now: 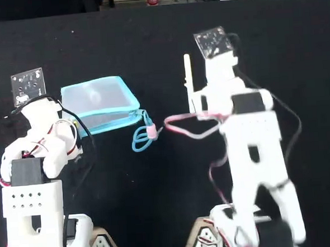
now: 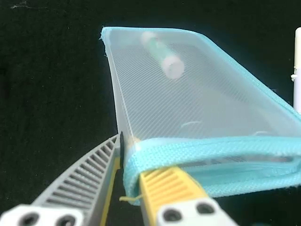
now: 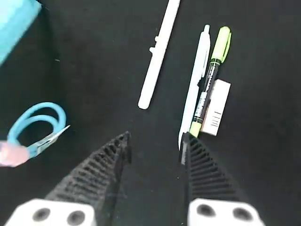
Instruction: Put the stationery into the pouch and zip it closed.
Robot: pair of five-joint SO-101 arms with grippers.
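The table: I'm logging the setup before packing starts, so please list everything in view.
pouch: one, turquoise trim with clear mesh, on the table by the left arm
tube: one, whitish, inside the pouch
zip loop: one, blue with a pink piece, at the pouch's end between the arms
white pen: one, lying alone
second white pen: one, beside the yellow-green pen
yellow-green pen: one, between that white pen and the eraser
eraser: one, white block
table: one, black
left gripper: shut on the pouch's corner
right gripper: open, above the table near the pens
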